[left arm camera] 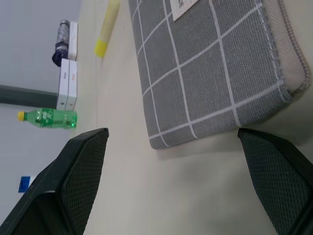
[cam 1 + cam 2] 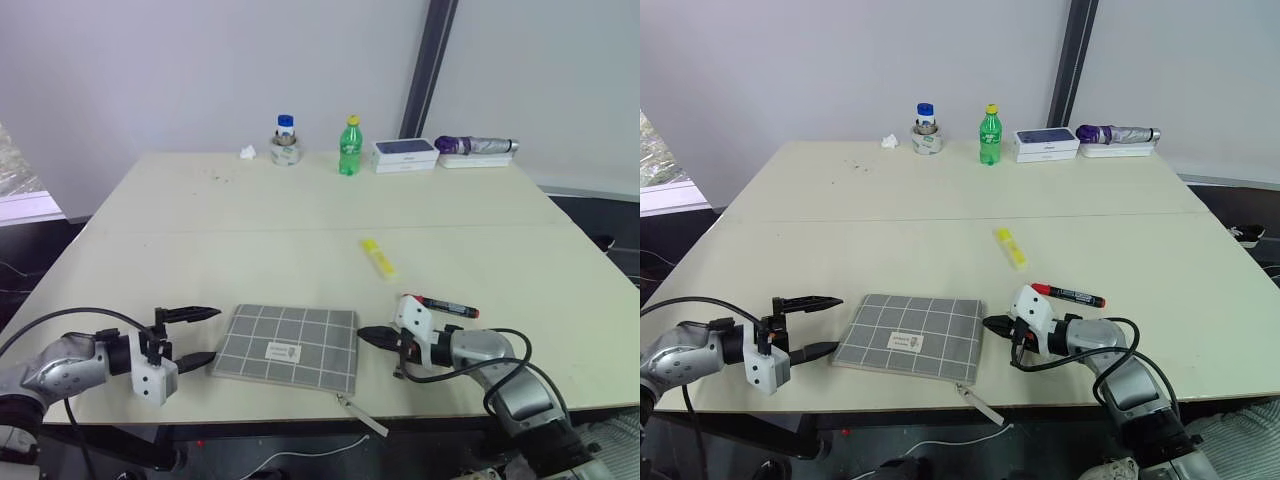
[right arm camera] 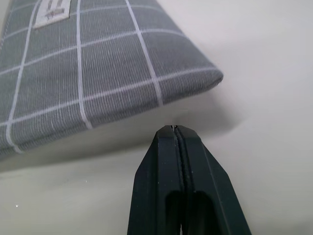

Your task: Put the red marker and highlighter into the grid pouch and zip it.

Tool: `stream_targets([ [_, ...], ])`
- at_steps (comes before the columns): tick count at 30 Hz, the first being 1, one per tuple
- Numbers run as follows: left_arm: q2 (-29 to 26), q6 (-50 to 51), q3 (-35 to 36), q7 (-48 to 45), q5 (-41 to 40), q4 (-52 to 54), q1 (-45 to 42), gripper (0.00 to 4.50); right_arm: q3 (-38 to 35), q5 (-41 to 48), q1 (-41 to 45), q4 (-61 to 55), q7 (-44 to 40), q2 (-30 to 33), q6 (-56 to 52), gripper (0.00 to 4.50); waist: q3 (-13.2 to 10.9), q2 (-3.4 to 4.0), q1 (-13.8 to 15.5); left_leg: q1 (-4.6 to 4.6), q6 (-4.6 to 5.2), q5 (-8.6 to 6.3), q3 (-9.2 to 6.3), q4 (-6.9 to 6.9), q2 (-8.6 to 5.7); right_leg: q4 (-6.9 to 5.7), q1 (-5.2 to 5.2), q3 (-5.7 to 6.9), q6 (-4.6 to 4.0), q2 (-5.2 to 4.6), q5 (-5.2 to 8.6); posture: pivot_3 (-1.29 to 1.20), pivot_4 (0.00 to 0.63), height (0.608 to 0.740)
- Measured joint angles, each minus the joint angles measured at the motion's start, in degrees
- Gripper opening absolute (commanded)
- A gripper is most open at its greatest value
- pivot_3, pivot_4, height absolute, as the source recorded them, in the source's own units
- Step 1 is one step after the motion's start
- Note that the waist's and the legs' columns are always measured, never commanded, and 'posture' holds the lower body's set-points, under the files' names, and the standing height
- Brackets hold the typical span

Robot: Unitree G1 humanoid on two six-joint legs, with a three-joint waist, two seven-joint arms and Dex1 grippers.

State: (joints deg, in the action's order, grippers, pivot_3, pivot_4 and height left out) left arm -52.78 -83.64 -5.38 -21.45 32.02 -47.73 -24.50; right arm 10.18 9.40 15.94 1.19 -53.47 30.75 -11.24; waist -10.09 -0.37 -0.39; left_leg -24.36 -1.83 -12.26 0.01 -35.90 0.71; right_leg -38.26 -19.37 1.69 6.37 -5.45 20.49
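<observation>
Bench (image 2: pixel 300 220), pale and broad before grey walls, is seen carrying the grid pouch (image 2: pixel 288 345), flanked by the spread left gripper (image 2: pixel 196 335) and the pressed-together right gripper (image 2: pixel 368 336); beyond lie the red marker (image 2: pixel 446 305) and highlighter (image 2: pixel 378 258). The limp pouch could be shoved off the near edge by a low approach.

Both eye views look forward and down from head height over the pale surface (image 2: pixel 300 215) to the far wall, sharing nearly the same scene, slightly offset sideways. Each wrist view sits low and very close, looking along its own hand toward the grid pouch (image 2: pixel 288 345) lying between the left hand (image 2: pixel 200 335) and right hand (image 2: pixel 368 336); all four views share that pouch.
</observation>
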Motion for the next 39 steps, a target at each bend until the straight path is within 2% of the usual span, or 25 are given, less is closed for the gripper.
stream_targets([
  [22, 1.63, -0.36, -5.16, 6.60, 2.90, 4.30, -0.21, 4.50, 4.00, -4.99, 6.76, 5.13, 1.63, -4.23, 1.74, 0.03, 0.04, 0.04, -0.24, 0.01, 0.00, 0.00, 0.01, -0.01, 0.00, -0.04, -0.01, -0.01, 0.00, 0.01, 0.00, 0.00, 0.150, 0.740],
  [31, 0.89, 1.68, -5.05, 9.80, 2.94, 5.06, 1.88, 4.50, 2.30, -10.38, 10.46, 12.25, 9.35, -2.60, 7.62, 0.03, 0.06, 0.03, -0.23, 0.08, -0.01, 0.01, 0.01, -0.03, 0.02, -0.13, 0.00, -0.03, 0.00, 0.00, 0.00, 0.00, 0.150, 0.740],
  [35, 0.07, 1.92, -4.92, 10.79, 2.91, 5.83, 3.28, 4.50, 1.17, -9.48, 10.20, 11.40, 7.19, -0.53, 7.07, 0.03, 0.06, 0.06, -0.51, 0.08, -0.01, 0.01, 0.02, 0.04, 0.03, -0.13, -0.06, -0.07, 0.00, 0.01, 0.00, 0.00, 0.150, 0.740],
  [39, -0.15, 2.30, -4.90, 11.74, 2.86, 6.72, 4.49, 4.50, -0.33, -3.88, 8.39, 4.21, 1.11, 1.85, 3.82, 0.03, 0.07, 0.07, -0.53, 0.08, -0.01, 0.01, -0.01, 0.07, 0.09, -0.11, -0.07, -0.09, -0.01, 0.02, 0.00, 0.00, 0.150, 0.740],
])
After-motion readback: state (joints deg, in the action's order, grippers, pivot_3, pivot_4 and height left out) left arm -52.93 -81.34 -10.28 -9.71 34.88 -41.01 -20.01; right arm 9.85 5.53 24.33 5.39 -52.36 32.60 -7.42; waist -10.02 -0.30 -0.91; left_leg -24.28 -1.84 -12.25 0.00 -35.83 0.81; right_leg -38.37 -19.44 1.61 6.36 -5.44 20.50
